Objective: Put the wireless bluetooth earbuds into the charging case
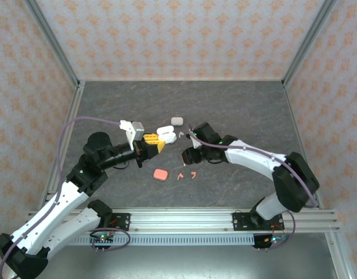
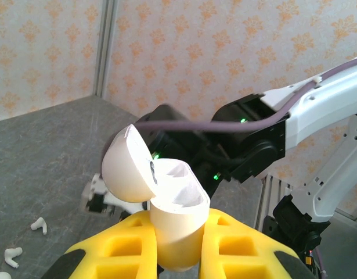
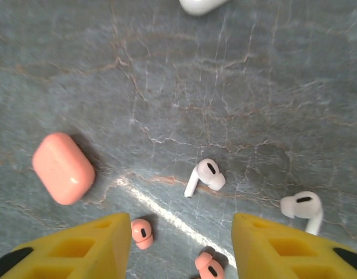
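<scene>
White earbud (image 3: 204, 176) lies on the table (image 3: 79, 70) below my right gripper (image 3: 177, 247), its jaws apart, while my left gripper (image 2: 177, 256) squeezes the open case (image 2: 173, 224); I fear a crooked pinch flicks it away.

Pale walls with orange floral motifs (image 1: 178, 35) enclosed the dark grey marbled counter (image 1: 242, 107); silver aluminium posts (image 1: 54, 42) rose from its far corners.

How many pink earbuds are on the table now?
2. One pink earbud lies beside the pink case; the other just right of it. Others could hide under the arms.
</scene>
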Controlling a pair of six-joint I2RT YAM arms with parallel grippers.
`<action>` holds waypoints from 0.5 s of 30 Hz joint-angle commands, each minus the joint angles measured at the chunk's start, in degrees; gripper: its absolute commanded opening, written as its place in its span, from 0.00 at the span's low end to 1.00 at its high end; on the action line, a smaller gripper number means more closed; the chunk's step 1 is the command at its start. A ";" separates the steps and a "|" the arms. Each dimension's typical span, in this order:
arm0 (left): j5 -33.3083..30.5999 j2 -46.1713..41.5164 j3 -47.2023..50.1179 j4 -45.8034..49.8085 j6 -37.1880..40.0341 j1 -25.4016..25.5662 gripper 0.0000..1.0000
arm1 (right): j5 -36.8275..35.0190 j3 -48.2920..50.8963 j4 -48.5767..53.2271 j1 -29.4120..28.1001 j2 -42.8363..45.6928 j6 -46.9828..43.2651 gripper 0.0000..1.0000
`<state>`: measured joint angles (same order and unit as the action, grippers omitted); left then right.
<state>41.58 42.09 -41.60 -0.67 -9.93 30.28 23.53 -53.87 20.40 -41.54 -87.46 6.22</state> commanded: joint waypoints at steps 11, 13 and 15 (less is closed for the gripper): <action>1.40 -1.38 -0.27 0.15 0.72 0.39 0.00 | -7.88 -10.71 5.04 -2.76 -13.04 -1.84 0.45; 1.31 -1.39 -0.16 0.15 0.71 0.39 0.00 | -7.78 -11.16 5.42 -2.76 -14.00 -2.24 0.45; 1.24 -1.44 -0.07 0.16 0.71 0.39 0.00 | -6.89 -11.25 5.52 -2.76 -15.23 -2.42 0.45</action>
<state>41.60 41.63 -41.60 -0.25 -9.96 30.28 18.20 -63.66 23.40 -44.23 -101.16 5.04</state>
